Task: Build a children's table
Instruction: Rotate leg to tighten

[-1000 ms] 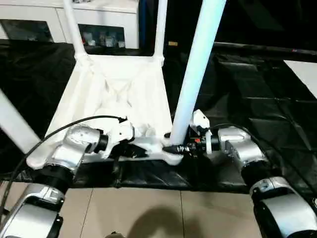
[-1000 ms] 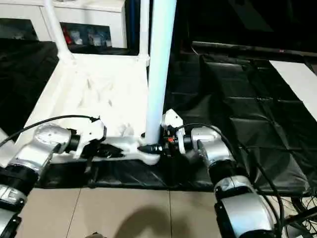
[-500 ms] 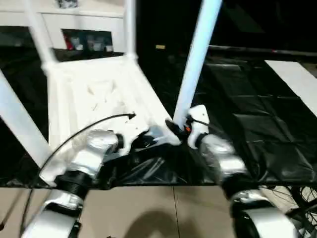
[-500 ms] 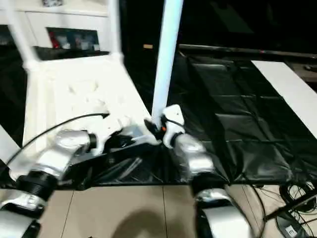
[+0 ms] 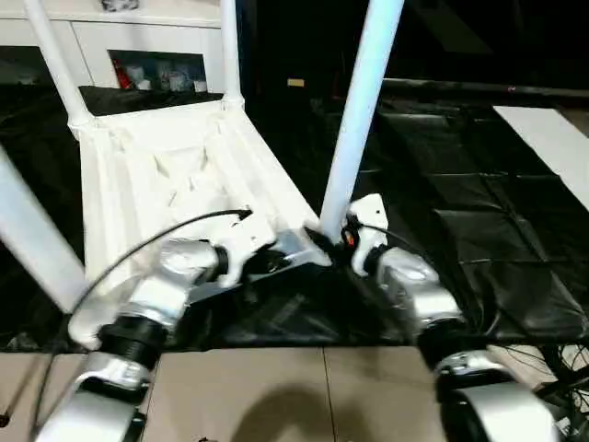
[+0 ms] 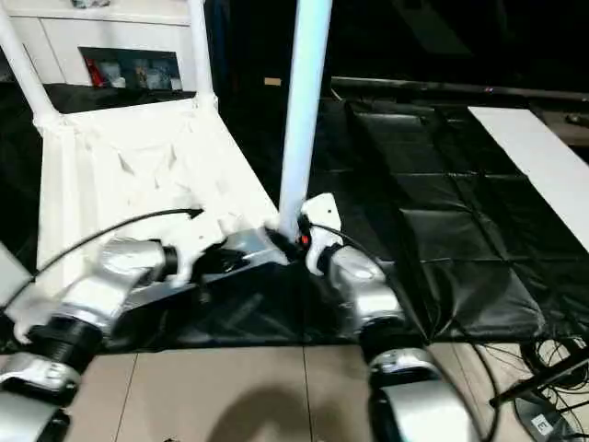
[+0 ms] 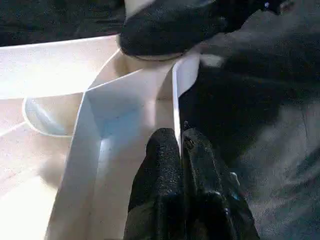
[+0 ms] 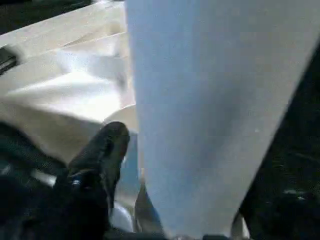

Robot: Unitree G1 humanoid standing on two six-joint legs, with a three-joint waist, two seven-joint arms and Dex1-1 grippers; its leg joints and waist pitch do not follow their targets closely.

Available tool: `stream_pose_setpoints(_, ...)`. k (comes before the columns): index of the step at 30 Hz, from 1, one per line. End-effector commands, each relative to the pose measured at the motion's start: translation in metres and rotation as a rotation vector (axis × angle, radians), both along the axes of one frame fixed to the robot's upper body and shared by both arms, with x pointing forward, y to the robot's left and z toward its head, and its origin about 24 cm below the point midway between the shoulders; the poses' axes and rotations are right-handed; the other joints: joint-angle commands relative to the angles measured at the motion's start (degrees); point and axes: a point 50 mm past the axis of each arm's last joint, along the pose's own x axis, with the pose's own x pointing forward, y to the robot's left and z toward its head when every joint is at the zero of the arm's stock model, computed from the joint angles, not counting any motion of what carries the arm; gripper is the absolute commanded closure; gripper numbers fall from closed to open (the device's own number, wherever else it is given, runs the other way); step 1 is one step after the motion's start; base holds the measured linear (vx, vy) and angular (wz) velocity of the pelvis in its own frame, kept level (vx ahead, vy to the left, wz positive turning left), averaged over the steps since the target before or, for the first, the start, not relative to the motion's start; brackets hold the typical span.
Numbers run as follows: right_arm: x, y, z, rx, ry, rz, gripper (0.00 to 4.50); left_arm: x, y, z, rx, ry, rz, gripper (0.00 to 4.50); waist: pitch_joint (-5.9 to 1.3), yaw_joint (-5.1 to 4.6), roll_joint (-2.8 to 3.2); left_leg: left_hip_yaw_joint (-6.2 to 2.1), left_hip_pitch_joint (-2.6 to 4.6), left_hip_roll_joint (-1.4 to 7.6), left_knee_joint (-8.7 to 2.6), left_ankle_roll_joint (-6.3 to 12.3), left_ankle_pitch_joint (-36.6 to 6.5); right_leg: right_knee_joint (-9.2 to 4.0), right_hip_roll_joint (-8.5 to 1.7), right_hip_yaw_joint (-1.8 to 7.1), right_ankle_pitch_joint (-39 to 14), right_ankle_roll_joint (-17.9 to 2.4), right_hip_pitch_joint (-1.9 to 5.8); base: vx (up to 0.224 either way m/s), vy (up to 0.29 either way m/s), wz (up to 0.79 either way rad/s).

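Nearest are the robot's two silver forearms, one on each side, reaching over a strip of tiled floor (image 5: 276,387) onto the black sheet (image 5: 479,212) that covers the ground beyond.

The left claw (image 7: 181,150) has its two black fingers pressed together on the thin raised rim of the tabletop (image 5: 175,175) at its near edge, pinching that white wall between them. The right claw (image 5: 324,241) sits at the foot of the near right leg (image 5: 361,101); one black finger (image 8: 102,152) lies beside the tube, and the other is hidden behind it, so I cannot tell whether the claw grips the leg or stands wide around it.

The tabletop lies upside down on the black sheet, its ribbed underside facing up. Four white tube legs stand up from its corners: the near right one, the near left leg (image 5: 32,235) leaning out at the picture's edge, the far left leg (image 5: 55,60), and the far right leg (image 5: 228,46).

Farther right, one flat white board (image 5: 548,138) lies on the sheet, well apart from the table. At the back stands a white cabinet (image 5: 138,37).
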Motion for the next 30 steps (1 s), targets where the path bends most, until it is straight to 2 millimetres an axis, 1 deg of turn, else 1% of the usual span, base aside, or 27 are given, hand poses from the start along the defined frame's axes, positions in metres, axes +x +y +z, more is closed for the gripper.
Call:
stream_pose_setpoints(1,-0.014,0.007,-0.010,-0.069,0.062,0.244,1.31,-0.011,-0.009,-0.003,-0.038,0.032,-0.146,4.50,-3.15,0.28,0.11,-0.09,-0.51,1.64,-3.04,4.45,-7.33,-4.31,-3.42,3.44,-2.52,-13.34,2.63,0.000,0.000,0.00)
stream_pose_setpoints(2,-0.015,0.005,-0.010,-0.081,0.066,0.276,1.31,-0.012,-0.008,-0.003,-0.038,0.037,-0.159,4.50,-3.23,0.32,0.11,-0.12,-0.64,1.56,-2.92,4.96,-6.38,-4.07,-3.37,3.35,-0.89,-13.74,2.87,0.000,0.000,0.00)
stream_pose_setpoints(3,-0.017,0.003,-0.009,-0.088,0.069,0.319,1.31,-0.013,-0.006,-0.003,-0.037,0.046,-0.174,4.50,-3.34,0.41,0.23,0.00,-0.50,1.60,-2.71,5.97,-4.74,-3.75,-3.26,3.35,2.48,-14.63,2.80,0.000,0.000,0.00)
stream_pose_setpoints(4,-0.018,0.000,-0.009,-0.091,0.080,0.360,1.31,-0.013,-0.003,-0.003,-0.033,0.053,-0.184,4.50,-3.32,0.47,0.27,0.01,-0.41,1.66,-2.71,6.29,-4.49,-3.57,-3.22,3.33,3.68,-15.18,2.79,0.000,0.000,0.00)
stream_pose_setpoints(5,-0.020,-0.002,-0.008,-0.091,0.094,0.404,1.31,-0.014,0.000,-0.003,-0.026,0.058,-0.194,4.50,-3.41,0.77,0.20,0.16,-0.24,1.68,-2.50,7.09,-3.78,-3.31,-3.07,3.23,5.96,-15.90,2.84,0.000,0.000,0.00)
stream_pose_setpoints(6,-0.021,-0.005,-0.008,-0.095,0.103,0.445,1.31,-0.014,0.002,-0.004,-0.019,0.068,-0.206,4.50,-3.50,1.07,0.26,0.21,-0.25,1.73,-2.33,7.88,-2.85,-3.01,-3.06,3.15,7.90,-16.54,2.98,0.000,0.000,0.00)
stream_pose_setpoints(7,-0.022,-0.008,-0.007,-0.104,0.111,0.483,1.31,-0.016,0.006,-0.004,-0.009,0.082,-0.224,4.50,-3.42,1.25,0.13,0.28,-0.14,1.86,-2.31,8.35,-2.75,-2.95,-3.10,3.10,8.21,-16.92,2.81,0.000,0.000,0.00)
stream_pose_setpoints(8,-0.022,-0.010,-0.005,-0.101,0.123,0.510,1.59,-0.016,0.010,-0.004,-0.001,0.090,-0.234,4.50,-3.47,1.36,0.15,0.26,-0.14,1.87,-2.28,8.37,-2.94,-2.89,-3.18,3.09,7.91,-17.08,2.87,0.000,0.000,0.00)
stream_pose_setpoints(9,-0.021,-0.012,-0.004,-0.094,0.133,0.527,1.59,-0.016,0.012,-0.003,0.004,0.092,-0.239,4.50,-3.48,1.43,0.18,0.30,-0.06,1.90,-2.29,8.32,-3.39,-2.90,-3.19,3.10,7.28,-17.33,2.87,0.000,0.000,0.00)
stream_pose_setpoints(10,-0.021,-0.012,-0.003,-0.090,0.138,0.535,1.71,-0.016,0.014,-0.003,0.009,0.095,-0.243,4.50,-3.35,1.55,0.14,0.30,-0.04,2.00,-2.41,7.97,-4.32,-3.07,-3.27,3.07,5.70,-17.39,2.78,0.000,0.000,0.00)
stream_pose_setpoints(11,-0.021,-0.013,-0.003,-0.088,0.142,0.543,1.71,-0.016,0.015,-0.003,0.015,0.098,-0.247,4.50,-3.28,1.59,0.17,0.29,-0.03,2.03,-2.48,7.61,-4.82,-3.13,-3.29,3.07,4.70,-17.21,2.77,0.000,0.000,0.00)
stream_pose_setpoints(12,-0.020,-0.014,-0.002,-0.086,0.149,0.556,1.83,-0.016,0.018,-0.003,0.025,0.100,-0.254,4.50,-3.24,1.64,0.20,0.26,0.05,2.10,-2.59,6.84,-5.76,-3.25,-3.36,3.09,2.92,-16.83,2.77,0.000,0.000,0.00)
stream_pose_setpoints(13,-0.020,-0.014,-0.001,-0.085,0.154,0.564,1.96,-0.015,0.019,-0.003,0.029,0.104,-0.257,4.50,-3.14,1.65,0.06,0.28,0.12,2.13,-2.72,6.09,-6.76,-3.45,-3.37,3.11,1.18,-16.54,2.69,0.000,0.000,0.00)
stream_pose_setpoints(14,-0.020,-0.014,-0.001,-0.085,0.156,0.568,2.08,-0.015,0.020,-0.003,0.030,0.105,-0.258,4.50,-3.06,1.68,0.11,0.27,0.11,2.06,-2.76,5.71,-7.41,-3.53,-3.38,3.11,0.03,-16.42,2.65,0.000,0.000,0.00)
stream_pose_setpoints(15,-0.020,-0.014,0.000,-0.080,0.170,0.593,2.12,-0.015,0.023,-0.002,0.031,0.111,-0.266,4.50,-3.06,1.72,0.12,0.26,0.18,2.12,-2.84,4.95,-8.09,-3.63,-3.47,3.18,-1.14,-15.98,2.65,0.000,0.000,0.00)
stream_pose_setpoints(17,-0.021,-0.013,0.000,-0.083,0.181,0.615,2.14,-0.014,0.025,-0.002,0.039,0.112,-0.271,4.50,-3.04,1.70,0.06,0.23,0.07,2.04,-2.87,4.44,-8.41,-3.67,-3.49,3.21,-2.12,-15.62,2.69,0.000,0.000,0.00)
stream_pose_setpoints(20,-0.023,-0.011,-0.001,-0.081,0.191,0.644,2.16,-0.013,0.028,-0.001,0.040,0.112,-0.273,4.50,-3.15,1.84,0.03,0.24,0.08,2.08,-2.77,4.50,-7.10,-3.50,-3.52,3.23,-1.13,-15.52,2.72,0.000,0.000,0.00)
stream_pose_setpoints(21,-0.024,-0.009,-0.002,-0.071,0.198,0.656,2.17,-0.012,0.028,0.000,0.035,0.110,-0.268,4.50,-3.22,1.93,0.07,0.26,0.10,2.06,-2.70,4.82,-6.14,-3.31,-3.45,3.21,0.44,-15.75,2.68,0.000,0.000,0.00)
stream_pose_setpoints(23,-0.024,-0.008,-0.003,-0.065,0.199,0.658,2.17,-0.011,0.028,0.001,0.030,0.107,-0.261,4.50,-3.26,2.02,0.08,0.26,0.13,2.06,-2.67,5.07,-5.60,-3.21,-3.45,3.18,1.42,-15.99,2.70,0.000,0.000,0.00)
stream_pose_setpoints(26,-0.023,-0.003,-0.004,-0.018,0.181,0.583,2.17,-0.008,0.026,0.000,0.026,0.087,-0.205,4.50,-3.21,2.10,0.11,0.30,0.13,2.07,-2.69,4.87,-6.19,-3.33,-3.54,3.23,0.68,-15.90,2.70,0.000,0.000,0.00)
stream_pose_setpoints(27,-0.022,-0.001,-0.006,0.005,0.179,0.536,2.17,-0.006,0.025,-0.002,0.027,0.081,-0.175,4.50,-3.08,2.14,-0.02,0.31,0.19,2.08,-2.81,4.39,-7.22,-3.58,-3.55,3.26,-1.51,-15.42,2.63,0.000,0.000,0.00)
stream_pose_setpoints(28,-0.022,0.000,-0.007,0.007,0.179,0.513,2.17,-0.005,0.024,-0.002,0.028,0.081,-0.162,4.50,-3.08,2.14,-0.02,0.31,0.19,2.08,-2.81,4.39,-7.22,-3.58,-3.55,3.26,-1.51,-15.42,2.63,0.000,0.000,0.00)
stream_pose_setpoints(29,-0.022,0.000,-0.009,0.008,0.179,0.492,2.17,-0.005,0.024,-0.003,0.029,0.080,-0.151,4.50,-2.89,2.20,-0.03,0.25,0.18,2.12,-2.98,3.76,-8.20,-3.80,-3.64,3.32,-3.76,-14.84,2.54,0.000,0.000,0.00)
stream_pose_setpoints(30,-0.022,0.001,-0.011,0.010,0.179,0.461,2.17,-0.004,0.023,-0.004,0.031,0.079,-0.134,4.50,-2.62,2.19,0.01,0.21,0.29,2.12,-3.25,2.84,-10.63,-4.35,-3.73,3.33,-8.38,-13.92,2.35,0.000,0.000,0.00)
